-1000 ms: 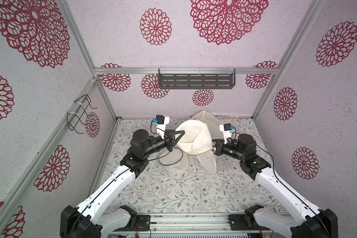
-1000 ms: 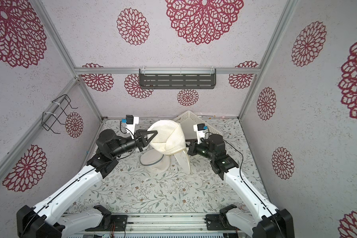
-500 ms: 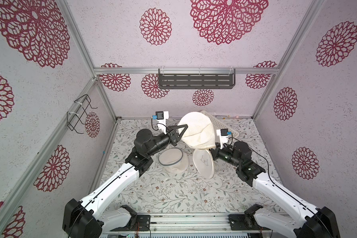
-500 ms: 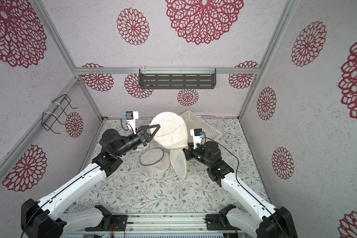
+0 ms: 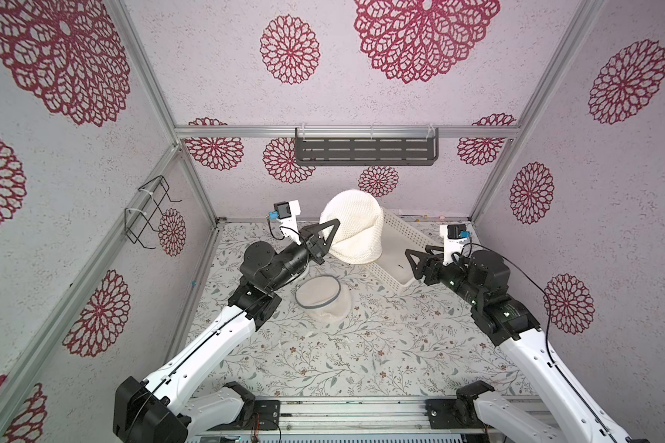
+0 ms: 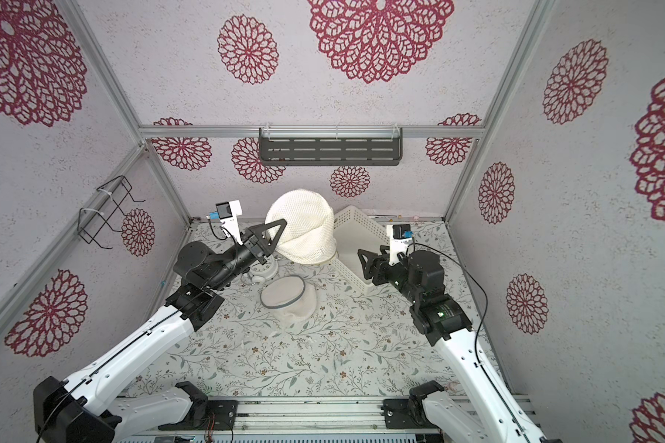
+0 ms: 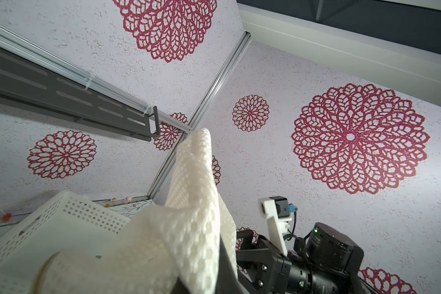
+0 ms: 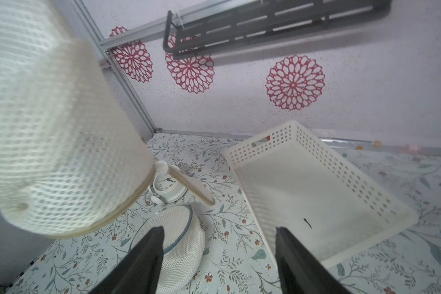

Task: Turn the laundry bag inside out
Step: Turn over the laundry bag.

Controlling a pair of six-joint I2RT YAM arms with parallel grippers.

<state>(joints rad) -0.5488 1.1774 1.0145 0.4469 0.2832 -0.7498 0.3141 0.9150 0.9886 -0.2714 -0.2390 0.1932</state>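
Observation:
The laundry bag (image 5: 356,230) (image 6: 304,230) is white mesh with a stiff round rim. It hangs in the air above the back of the table. My left gripper (image 5: 333,232) (image 6: 279,232) is shut on its cloth at the left side. In the left wrist view the mesh (image 7: 194,216) drapes over the left gripper (image 7: 201,285) and hides most of it. My right gripper (image 5: 419,256) (image 6: 369,254) stands open and empty to the right of the bag, apart from it. In the right wrist view the bag (image 8: 49,127) is clear of the right gripper (image 8: 219,239), and a strap (image 8: 189,185) dangles from its rim.
A second mesh bag (image 5: 323,301) (image 8: 178,244) with a grey rim lies on the table below the held one. A white perforated basket (image 5: 398,245) (image 8: 367,193) stands at the back right. A white alarm clock (image 6: 262,272) (image 8: 167,185) lies under the left arm. A dark shelf (image 5: 365,151) hangs on the back wall.
The right gripper has opened, let go of the laundry bag and drawn back to the right. The left gripper has lifted the bag higher and toward the back wall.

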